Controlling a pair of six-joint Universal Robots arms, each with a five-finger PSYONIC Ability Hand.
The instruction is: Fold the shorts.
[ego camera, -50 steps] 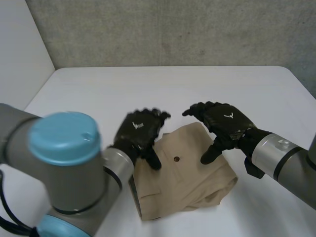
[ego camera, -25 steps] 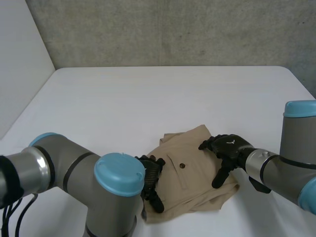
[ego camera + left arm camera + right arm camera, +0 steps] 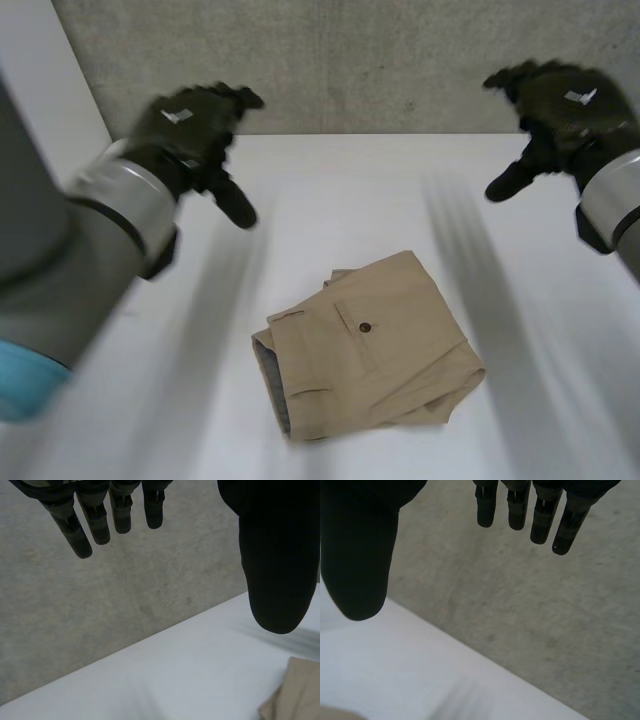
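The fold looked finished, or nearly so. The left hand [image 3: 190,125] hung high over the far left of the table [image 3: 330,190], empty, its fingers [image 3: 75,530] straight and spread from the thumb. The shorts [image 3: 370,345] lay as a compact tan bundle on the near middle of the table, pocket and button uppermost. The right hand [image 3: 560,100] hung high at the far right, likewise slack-fingered and holding nothing. If anything remained, it was probably tidying: the bundle's near edge showed uneven layers, so a next move would call for a hand to come down and square that edge without dragging the stack apart. The shorts lay well apart from both hands, below and between them, touched by neither; in the left wrist view a tan corner sat beyond the thumb, clear of it.
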